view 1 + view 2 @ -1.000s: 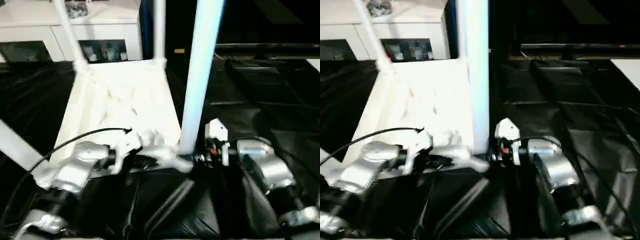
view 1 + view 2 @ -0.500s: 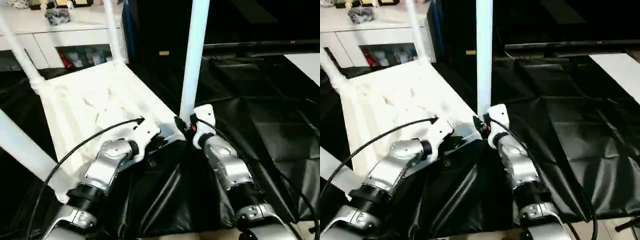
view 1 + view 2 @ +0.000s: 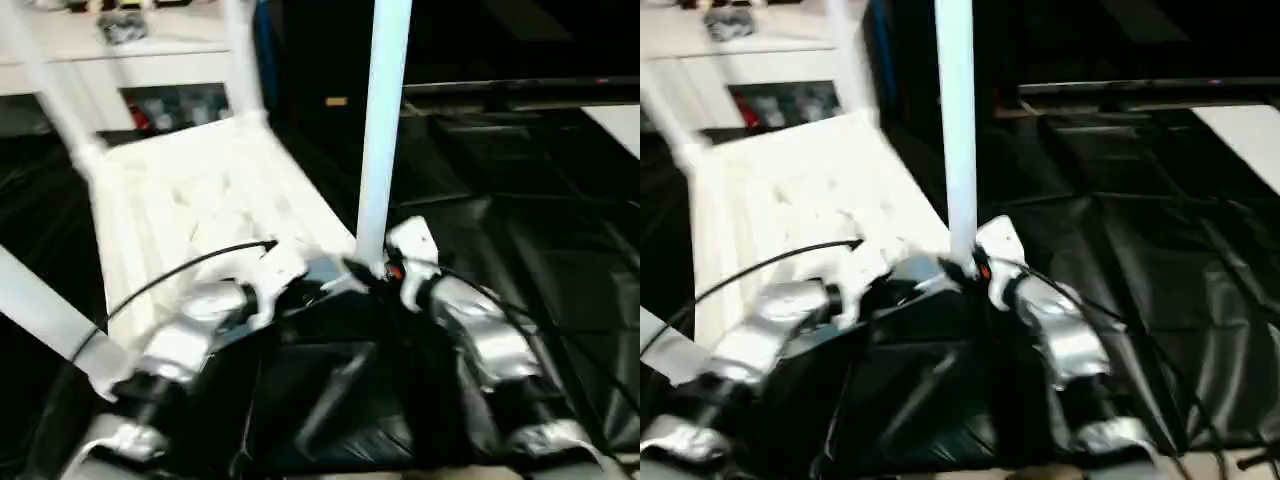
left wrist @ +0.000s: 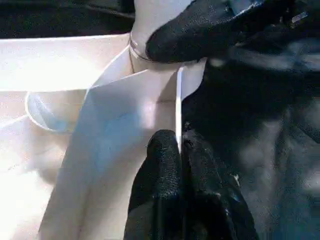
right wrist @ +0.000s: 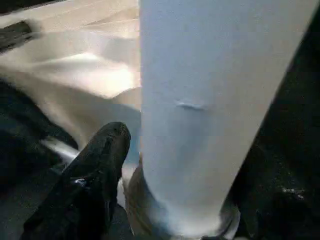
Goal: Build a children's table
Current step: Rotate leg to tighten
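1. White tabletop (image 3: 190,210) lies underside-up on black sheeting (image 3: 560,270) — four legs stand in its corner sockets.
2. Left gripper (image 4: 177,150) pinches the tabletop's rim.
3. Right gripper (image 5: 165,190) clasps the near-right leg (image 3: 378,130) at its base — probably seating it; next, press firmly down.

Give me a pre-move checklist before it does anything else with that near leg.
1. Near leg seated upright in corner socket: ok, base sits inside the collar.
2. Left claw clamped on tabletop rim: ok, fingers pinch the thin edge.
3. Right claw on the leg: cannot tell, one finger lies beside the base, the other is hidden.
4. Both far legs, and, standing: ok.
5. Left-side leg seated: cannot tell, its socket is hidden by the forearm.
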Controlling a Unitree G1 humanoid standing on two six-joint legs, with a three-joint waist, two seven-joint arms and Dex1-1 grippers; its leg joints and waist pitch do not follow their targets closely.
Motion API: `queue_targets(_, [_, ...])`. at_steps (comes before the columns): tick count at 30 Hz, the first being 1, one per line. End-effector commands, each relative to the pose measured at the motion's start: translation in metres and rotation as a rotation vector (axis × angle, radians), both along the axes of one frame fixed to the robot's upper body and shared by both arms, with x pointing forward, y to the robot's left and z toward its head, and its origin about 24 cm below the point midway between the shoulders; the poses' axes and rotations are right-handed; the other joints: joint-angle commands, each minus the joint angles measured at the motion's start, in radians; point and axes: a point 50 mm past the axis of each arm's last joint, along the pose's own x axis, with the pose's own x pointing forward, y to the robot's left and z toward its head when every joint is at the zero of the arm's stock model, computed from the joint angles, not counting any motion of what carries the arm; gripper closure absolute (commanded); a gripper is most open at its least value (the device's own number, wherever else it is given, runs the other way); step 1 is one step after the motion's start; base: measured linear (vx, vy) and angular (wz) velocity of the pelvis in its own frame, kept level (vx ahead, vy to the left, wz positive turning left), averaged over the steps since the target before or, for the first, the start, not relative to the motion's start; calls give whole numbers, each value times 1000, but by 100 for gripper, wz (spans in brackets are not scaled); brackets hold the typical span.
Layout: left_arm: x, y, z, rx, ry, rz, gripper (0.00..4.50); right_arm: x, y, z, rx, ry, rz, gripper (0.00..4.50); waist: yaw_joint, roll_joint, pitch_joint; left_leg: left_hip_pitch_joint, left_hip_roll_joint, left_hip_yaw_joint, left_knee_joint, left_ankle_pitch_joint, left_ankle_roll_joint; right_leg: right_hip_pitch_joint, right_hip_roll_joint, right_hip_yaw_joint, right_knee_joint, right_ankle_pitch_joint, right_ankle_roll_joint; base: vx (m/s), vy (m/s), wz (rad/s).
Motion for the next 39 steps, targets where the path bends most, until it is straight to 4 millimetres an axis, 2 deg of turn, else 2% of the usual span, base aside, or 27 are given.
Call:
queue_targets(1, [-5,-4,9,-61,-16,-95,450,-12,7,-3,18,67,201,135,3,-15,-56,20,61,-26,-73,-193,58,29,-47,25,-72,-127,-237,0,0,0])
queue_targets(2, [-6,-2,9,-61,-8,-108,450,-13,6,-2,18,73,229,135,6,-15,-56,17,61,-25,-71,-173,66,31,-45,23,-66,-93,-247,0,0,0])
queue_targets(5, [-8,1,9,-59,9,-139,450,-16,2,0,8,88,305,135,10,-14,-59,20,62,-23,-66,-155,78,29,-46,21,-60,-47,-273,0,0,0])
queue_targets(8, [-11,6,11,-60,25,-174,450,-23,-5,1,-13,147,445,135,17,-13,-59,21,63,-22,-63,-165,82,30,-46,20,-58,-49,-283,0,0,0])
queue_targets(10, [-11,7,11,-59,30,-184,450,-24,-8,1,-27,166,482,161,22,-12,-58,23,65,-21,-63,-167,82,28,-45,20,-58,-50,-285,0,0,0])
queue_targets(13, [-12,9,11,-52,47,-207,450,-25,-10,3,-25,185,521,180,28,-18,-59,23,64,-19,-61,-158,78,29,-48,21,-56,-50,-286,0,0,0])
queue_targets(16, [-12,11,10,-46,50,-213,450,-25,-10,3,-25,186,544,209,29,-19,-60,22,63,-19,-59,-145,81,29,-49,21,-54,-44,-288,0,0,0])
queue_targets(18, [-12,12,10,-47,53,-212,450,-25,-9,3,-24,188,550,233,31,-14,-60,23,64,-19,-59,-143,79,28,-49,21,-54,-43,-289,0,0,0])
queue_targets(22, [-14,12,10,-50,59,-213,450,-28,-7,2,-13,193,563,241,32,-17,-61,22,63,-20,-59,-144,76,30,-49,20,-53,-37,-290,0,0,0])
queue_targets(23, [-14,11,10,-51,60,-213,450,-29,-7,2,-7,198,566,244,31,-25,-61,21,63,-19,-58,-139,79,32,-48,20,-53,-31,-290,0,0,0])
queue_targets(28, [-14,8,9,-64,54,-183,450,-39,-2,-6,23,227,568,250,37,-15,-61,21,64,-21,-57,-128,86,31,-50,20,-51,-27,-285,0,0,0])
queue_targets(31, [-12,5,8,-66,35,-157,450,-42,0,-9,47,224,539,250,37,-16,-62,23,63,-20,-58,-140,81,30,-48,20,-53,-34,-285,0,0,0])
queue_targets(32, [-11,3,8,-65,28,-147,450,-42,1,-9,54,223,525,250,38,-16,-61,24,64,-20,-58,-147,77,29,-48,21,-55,-44,-283,0,0,0])
queue_targets(33, [-4,-6,5,-50,-16,-68,450,-34,9,-15,91,193,352,250,38,-13,-61,23,64,-20,-58,-147,75,29,-49,22,-55,-45,-281,0,0,0])
queue_targets(34, [-2,-9,4,-48,-26,-46,450,-32,11,-16,103,184,306,250,30,-12,-54,23,63,-20,-66,-182,60,23,-48,24,-64,-87,-276,0,0,0])
queue_targets(35, [0,-16,3,-50,-30,-15,450,-26,15,-20,127,186,187,251,23,-16,-50,25,61,-23,-73,-238,27,26,-50,23,-71,-179,-260,0,0,0])
queue_targets(36, [0,-18,2,-51,-28,-12,450,-25,16,-21,131,189,163,251,18,-16,-47,28,60,-23,-76,-272,9,22,-51,24,-77,-235,-250,0,0,0])
queue_targets(37, [1,-28,0,-55,-18,3,450,-21,24,-25,154,196,67,251,13,-9,-43,33,59,-30,-81,-335,-25,24,-56,25,-84,-342,-221,0,0,0])
queue_targets(38, [0,-34,-1,-57,-13,8,450,-19,29,-27,163,202,22,251,5,-7,-41,34,59,-35,-86,-372,-46,22,-58,25,-92,-408,-193,0,0,0])
queue_targets(39, [0,-38,-2,-58,-11,11,450,-19,33,-28,169,204,-1,251,2,-10,-41,36,59,-36,-86,-385,-54,19,-56,26,-95,-425,-181,0,0,0])
